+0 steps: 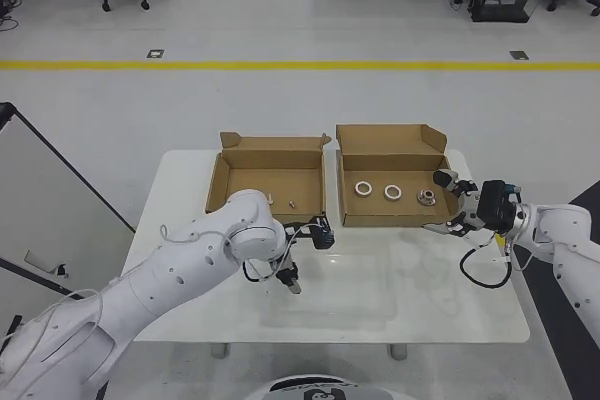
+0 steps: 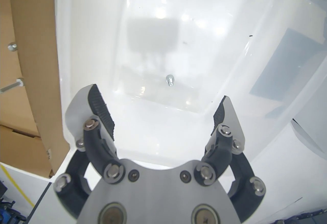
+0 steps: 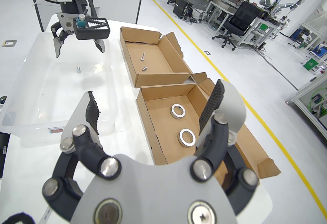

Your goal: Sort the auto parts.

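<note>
Clear bin [image 3: 15,117] on table [image 1: 460,300]; lone bolt [image 2: 169,80] in bin, just below left gripper [image 2: 158,99]. Bolt box [image 3: 163,77] beside that gripper, outside bin; long bolt [image 3: 142,56] and short bolt [image 3: 144,69] inside. Ring box [image 3: 145,112] next to it, two rings [image 3: 178,110] inside, just ahead of right gripper [image 3: 154,87] at box's outer end.

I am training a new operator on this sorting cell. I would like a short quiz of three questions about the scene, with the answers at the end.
1. True or false: the left gripper and the right gripper are both open.
2. Choose one. The small bolt lies: A. inside the clear bin; B. between the left gripper's fingers; C. between the right gripper's fingers.
3. How many flat rings lie in the cardboard box nearest the right gripper?

Key: 1. True. 2. A. 3. Two.
</note>
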